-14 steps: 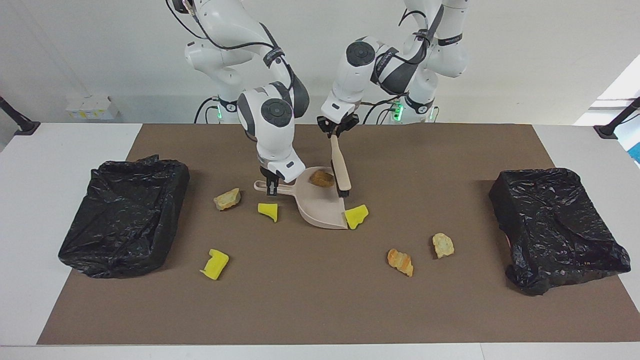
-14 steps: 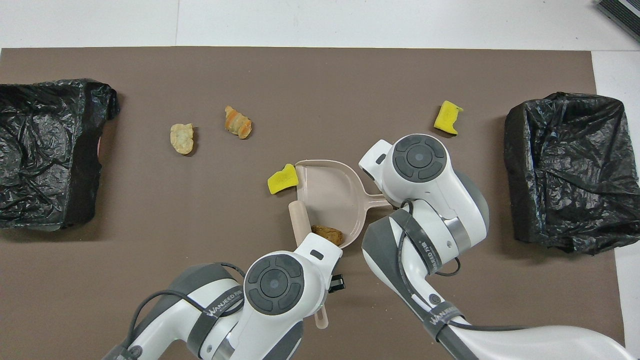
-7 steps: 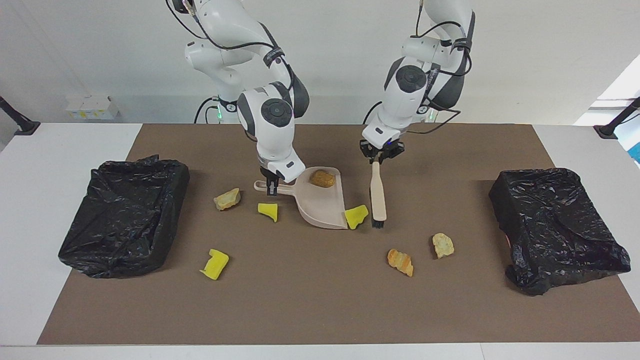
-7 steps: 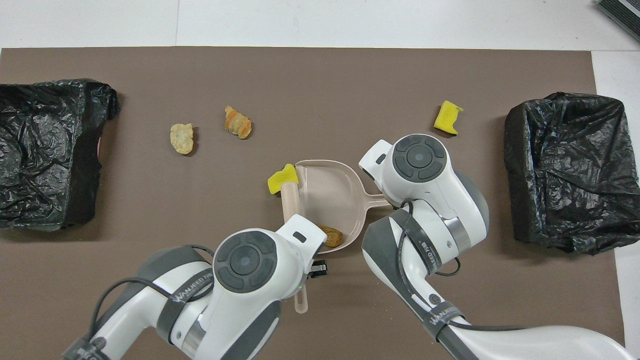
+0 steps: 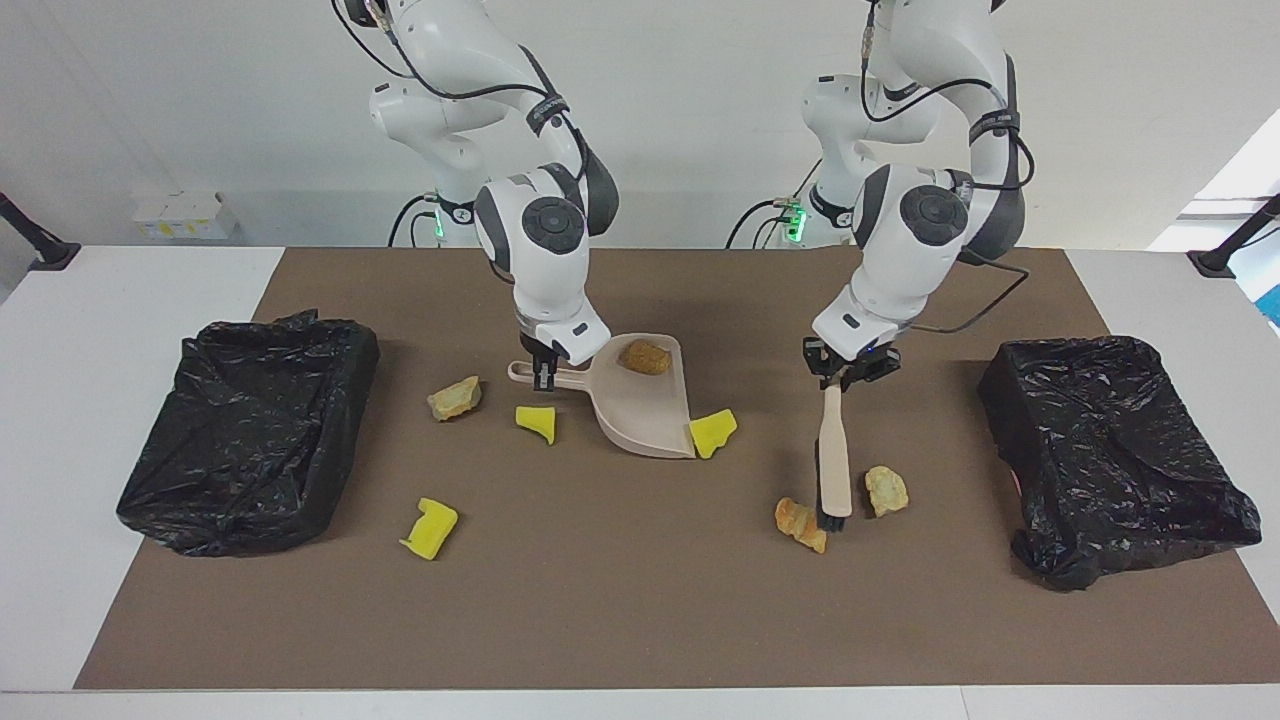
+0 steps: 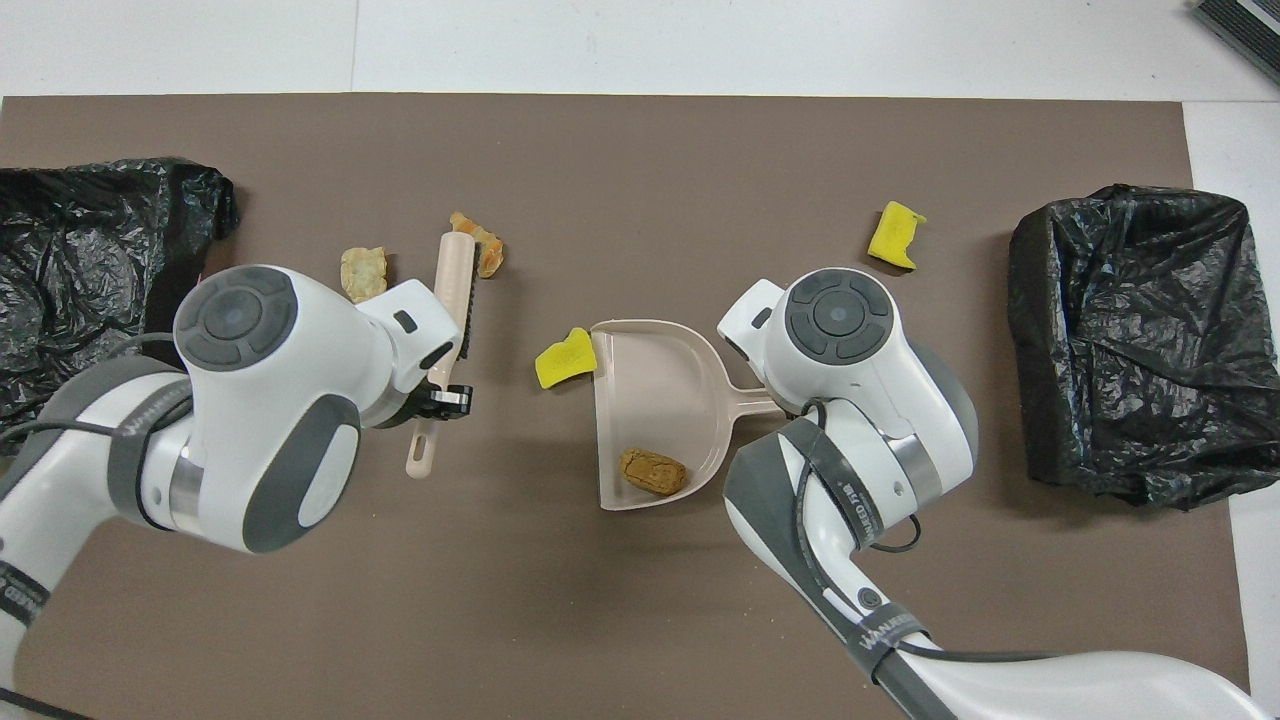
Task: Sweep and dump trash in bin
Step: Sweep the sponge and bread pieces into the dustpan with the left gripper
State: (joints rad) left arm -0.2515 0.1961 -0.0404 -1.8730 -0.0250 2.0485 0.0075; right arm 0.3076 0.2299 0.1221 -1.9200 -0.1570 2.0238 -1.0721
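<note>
while the right gripper (image 5: 543, 378) pins the dustpan's handle (image 5: 560, 375) with its jaws shut on it, the dustpan (image 5: 645, 415) lies flat mid-mat with one brown lump (image 5: 644, 356) already in it, by the side wall nearer the robots. the left gripper (image 5: 840, 375) is clamped shut on the brush (image 5: 833, 460), whose bristled end sits low between two bread-like scraps: an orange one (image 5: 801, 523) and a pale one (image 5: 886, 490), both toward the left arm's end of the table.

a yellow chunk (image 5: 713, 431) touches the pan's open lip. three more scraps lie toward the right arm's end: a tan lump (image 5: 455, 398) and a yellow chunk (image 5: 537, 421) just beside the handle, and another yellow piece (image 5: 429, 528) farther from the robots. black-bagged bins (image 5: 250, 425) (image 5: 1110, 450) sit at either end of the mat.

risks, as i judge them: the brush stands between the two scraps, so a stroke toward the pan would likely catch the orange one and leave the pale one. these lumps look light and irregular, so a fast sweep could roll them off line past the pan's mouth. the chunk at the lip may block or get shoved aside by incoming pieces. if the pan shifts under a push, the lump inside could tumble out.
</note>
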